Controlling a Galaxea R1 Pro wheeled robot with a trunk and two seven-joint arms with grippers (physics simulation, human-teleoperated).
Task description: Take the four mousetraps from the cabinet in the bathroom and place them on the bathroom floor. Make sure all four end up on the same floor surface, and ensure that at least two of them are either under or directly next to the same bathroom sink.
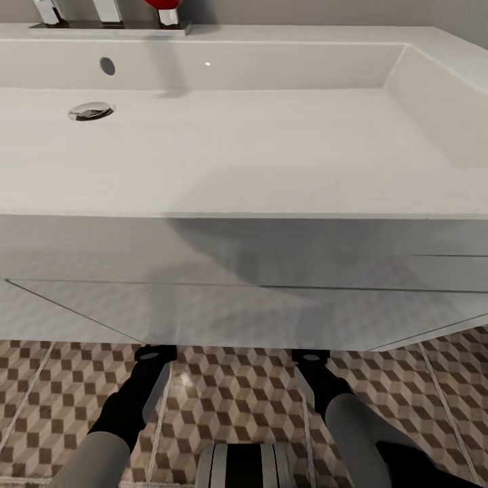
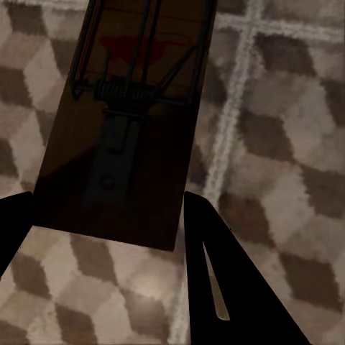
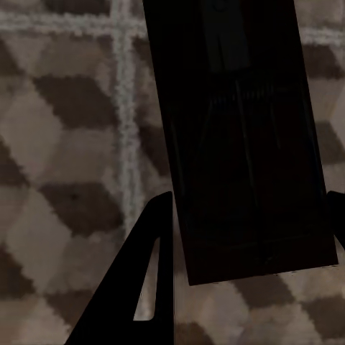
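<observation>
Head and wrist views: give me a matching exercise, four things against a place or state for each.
Things:
1. drain
2. left gripper
3. floor
4. red-topped tap

Places or states:
A. cube-patterned tiles
B. on the sink's back ledge
C. in the basin bottom
D. fingers either side of a mousetrap

Pairs: 1-C, 2-D, 3-A, 4-B

Left arm point(image 1: 108, 434): reaches forward and down, pale forearm running into a black wrist.
Left gripper point(image 2: 108, 223): black fingers point(image 2: 223, 280) spread either side of a mousetrap's point(image 2: 122, 129) near end, touching it.
Right arm point(image 1: 356, 427): stretched forward and down, alongside the left.
Right gripper point(image 3: 251, 244): fingers point(image 3: 136, 287) flank a second mousetrap point(image 3: 241, 136), gripping its near end.
</observation>
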